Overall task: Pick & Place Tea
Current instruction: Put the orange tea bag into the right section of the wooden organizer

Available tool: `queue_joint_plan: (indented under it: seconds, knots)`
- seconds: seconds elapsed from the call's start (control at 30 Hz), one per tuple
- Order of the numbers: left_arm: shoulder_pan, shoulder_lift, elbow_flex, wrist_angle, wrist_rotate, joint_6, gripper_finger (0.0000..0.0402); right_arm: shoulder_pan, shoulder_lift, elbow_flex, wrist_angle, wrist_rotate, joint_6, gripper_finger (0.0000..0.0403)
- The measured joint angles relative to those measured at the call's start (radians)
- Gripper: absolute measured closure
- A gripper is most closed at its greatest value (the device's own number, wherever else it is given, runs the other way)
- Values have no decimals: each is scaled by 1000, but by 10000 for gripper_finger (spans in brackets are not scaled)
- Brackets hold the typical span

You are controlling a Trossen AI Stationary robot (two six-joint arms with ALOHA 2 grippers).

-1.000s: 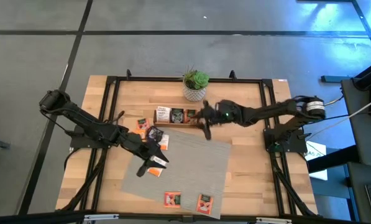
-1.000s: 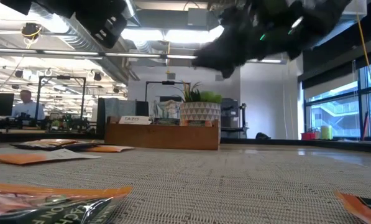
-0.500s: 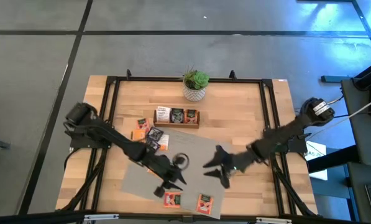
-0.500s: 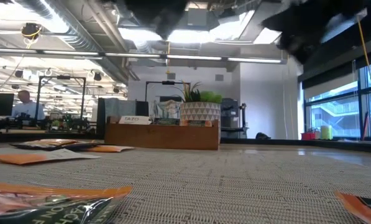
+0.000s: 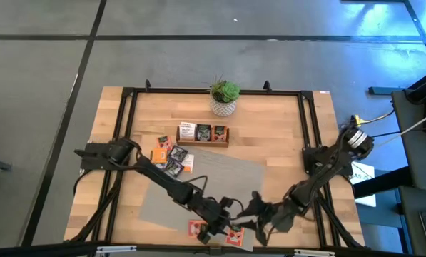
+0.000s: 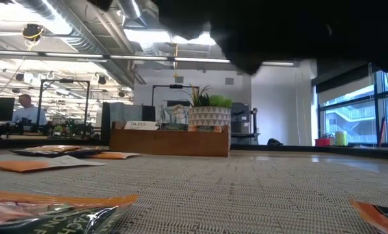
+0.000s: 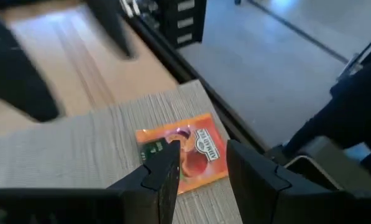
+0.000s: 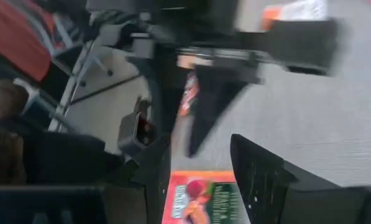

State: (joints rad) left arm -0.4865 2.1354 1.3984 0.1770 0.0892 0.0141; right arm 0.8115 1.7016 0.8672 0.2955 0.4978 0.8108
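Low view: the left fingers are a dark blur at the top edge; the right fingers are out of frame.

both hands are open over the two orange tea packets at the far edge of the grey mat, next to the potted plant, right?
Not the far edge. The high view shows the open left hand and open right hand over the two orange square tea packets at the near edge of the grey ribbed mat, far from the green potted plant.
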Motion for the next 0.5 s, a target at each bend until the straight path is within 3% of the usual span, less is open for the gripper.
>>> queue_joint_plan:
  seconds: [0.27,0.5]
  knots:
    - [24,22,8,-123,-22,-16,274,8,238,249,-226,-96,101,235]
    - [47,22,7,-254,-89,-28,274,13,386,483,-361,-143,75,235]
